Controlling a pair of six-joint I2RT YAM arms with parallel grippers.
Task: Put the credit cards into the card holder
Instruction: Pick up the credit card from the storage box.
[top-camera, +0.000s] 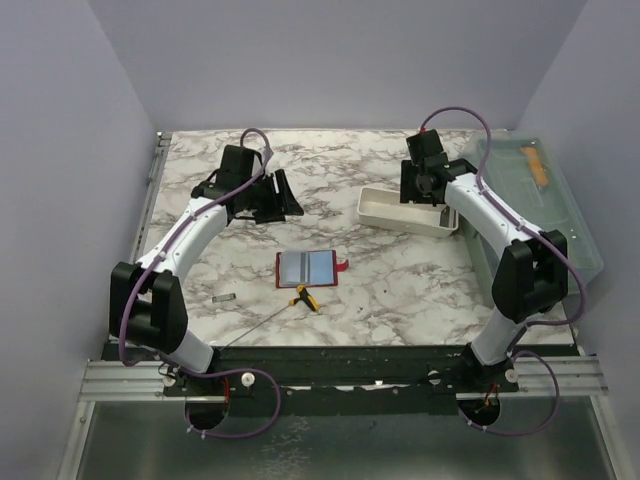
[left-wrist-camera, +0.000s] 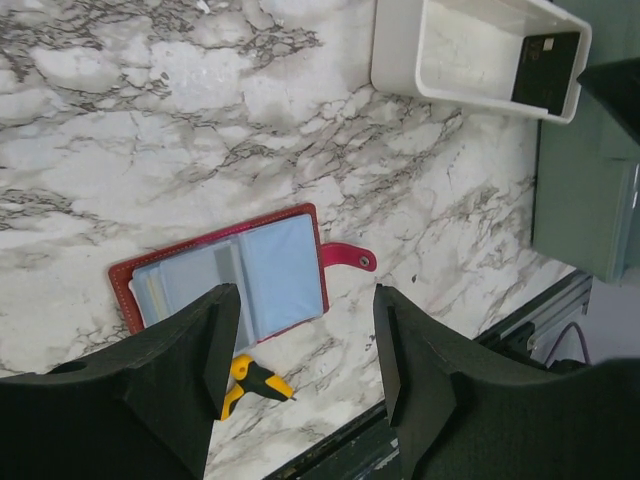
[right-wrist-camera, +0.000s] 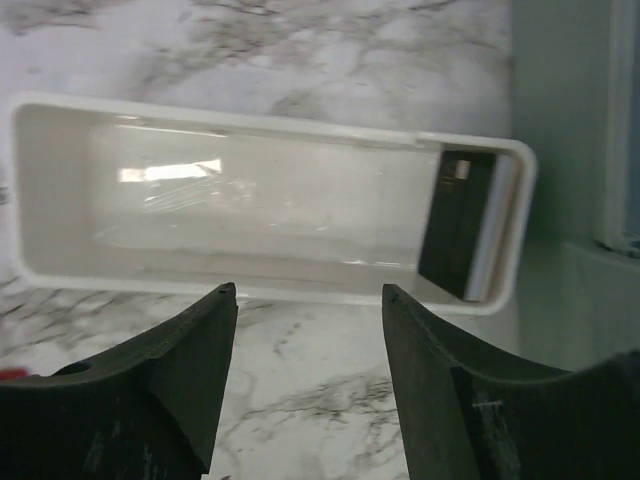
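Left gripper (left-wrist-camera: 304, 292) gapes wide and empty above the card holder (left-wrist-camera: 230, 275), which lies open on the marble table (left-wrist-camera: 150, 120) with a yellow-handled tool (left-wrist-camera: 255, 380) just beside it; right gripper (right-wrist-camera: 308, 292), equally wide and empty, hovers by the white tray (right-wrist-camera: 250, 200); the wrist and top views show the credit cards (right-wrist-camera: 455, 225) leaning against its end wall.
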